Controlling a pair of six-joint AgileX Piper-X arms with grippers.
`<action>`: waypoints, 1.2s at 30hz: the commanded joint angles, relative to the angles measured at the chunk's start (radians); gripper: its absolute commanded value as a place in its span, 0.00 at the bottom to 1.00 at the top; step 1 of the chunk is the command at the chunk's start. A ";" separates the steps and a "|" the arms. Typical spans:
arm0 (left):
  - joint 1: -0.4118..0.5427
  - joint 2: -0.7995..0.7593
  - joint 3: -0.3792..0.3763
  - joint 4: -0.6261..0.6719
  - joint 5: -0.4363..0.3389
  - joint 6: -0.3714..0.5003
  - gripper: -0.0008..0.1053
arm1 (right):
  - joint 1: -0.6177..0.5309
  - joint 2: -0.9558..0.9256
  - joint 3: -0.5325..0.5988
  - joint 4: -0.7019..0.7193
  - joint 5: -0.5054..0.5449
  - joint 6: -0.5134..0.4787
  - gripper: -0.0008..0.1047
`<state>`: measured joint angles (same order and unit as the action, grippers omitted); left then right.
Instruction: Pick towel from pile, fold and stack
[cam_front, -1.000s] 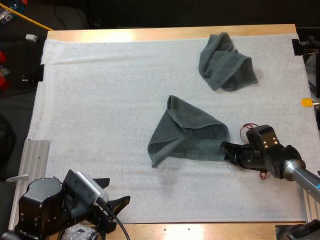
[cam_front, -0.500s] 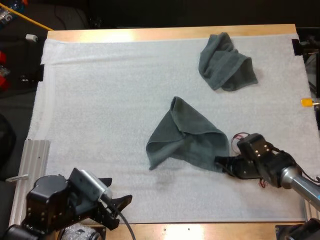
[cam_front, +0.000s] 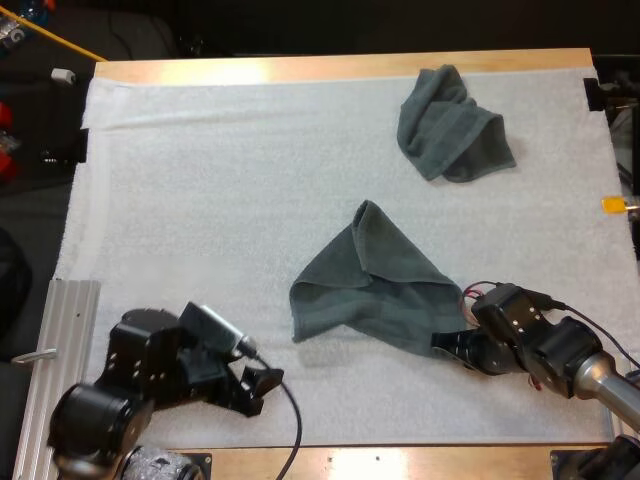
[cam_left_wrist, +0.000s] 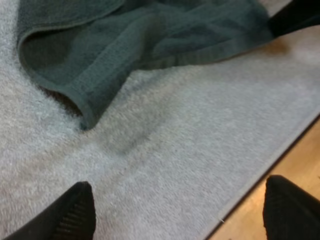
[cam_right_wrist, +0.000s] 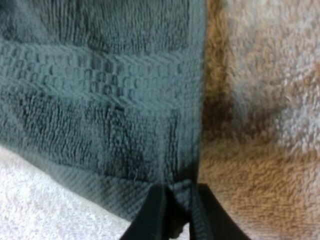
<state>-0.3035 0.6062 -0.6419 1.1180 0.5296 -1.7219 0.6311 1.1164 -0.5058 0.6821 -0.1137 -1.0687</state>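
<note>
A dark grey-green towel (cam_front: 370, 290) lies half folded in the middle of the mat, peaked toward the far side. My right gripper (cam_front: 448, 343) is shut on the towel's near right corner (cam_right_wrist: 175, 192), pinching the hem between its fingers. My left gripper (cam_front: 262, 385) hovers well above the mat near the front edge, open, a short way before the towel's left corner (cam_left_wrist: 85, 117). Its two fingertips (cam_left_wrist: 70, 212) stand wide apart with bare mat between them. A second towel (cam_front: 450, 125) sits crumpled at the far right.
The white mat (cam_front: 200, 200) covers most of the wooden table (cam_front: 300, 68). A ribbed metal rail (cam_front: 50, 330) lies along the left edge. The mat's front edge and bare wood (cam_left_wrist: 290, 165) run close beside my left gripper.
My right gripper has dragged the towel's corner toward the front, and the towel's peak shifted right. My left arm has swung forward and right, closer to the towel's left corner.
</note>
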 joint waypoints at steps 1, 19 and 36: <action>-0.004 0.029 0.006 -0.042 0.007 -0.008 0.64 | 0.001 -0.006 0.000 0.012 0.004 -0.013 0.01; -0.004 0.623 0.008 -0.369 0.091 -0.054 0.64 | 0.001 -0.006 0.000 0.016 -0.002 -0.009 0.01; -0.004 0.894 0.008 -0.515 0.263 -0.071 0.62 | 0.001 -0.006 0.000 0.042 -0.002 -0.003 0.01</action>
<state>-0.3035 1.5030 -0.6340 0.6135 0.7746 -1.7901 0.6311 1.1166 -0.5058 0.7079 -0.1125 -1.0687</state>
